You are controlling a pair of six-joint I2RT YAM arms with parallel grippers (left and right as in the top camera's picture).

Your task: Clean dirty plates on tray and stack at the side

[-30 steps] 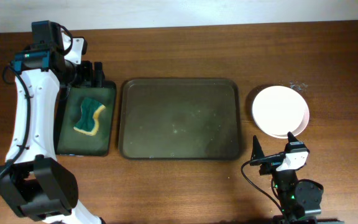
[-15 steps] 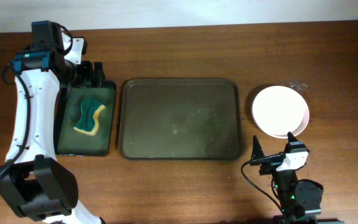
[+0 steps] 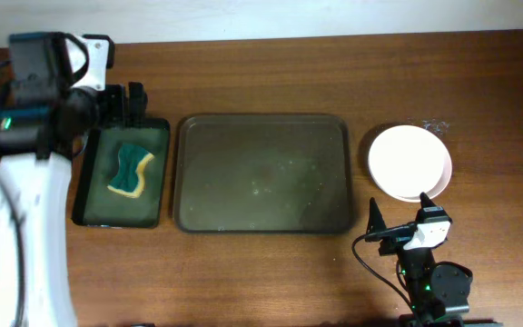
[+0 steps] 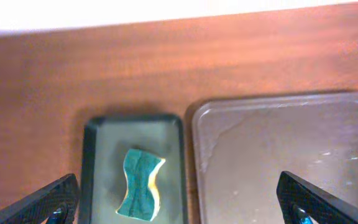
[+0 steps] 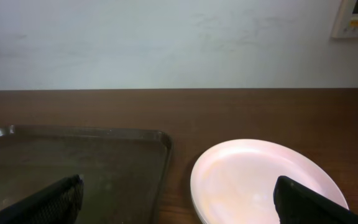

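Note:
The white plates (image 3: 409, 162) lie stacked on the table to the right of the tray (image 3: 261, 173); a lower plate's edge peeks out at the front right. They also show in the right wrist view (image 5: 260, 180). The dark brown-grey tray holds nothing but a few wet specks; it also shows in the left wrist view (image 4: 278, 155) and the right wrist view (image 5: 73, 155). My left gripper (image 3: 127, 102) is open and empty, high above the far end of the small black tray; its fingers frame the left wrist view (image 4: 179, 208). My right gripper (image 3: 398, 211) is open and empty, just in front of the plates (image 5: 185, 199).
A green-yellow sponge (image 3: 131, 170) lies in the small black tray (image 3: 148, 198) left of the big tray; both show in the left wrist view, sponge (image 4: 140, 183) and tray (image 4: 104, 162). A white wall runs along the table's far edge.
My left arm has risen toward the overhead camera and swung a little left, its gripper still over the sponge tray's far end. The right arm, the plates and the tray have not moved.

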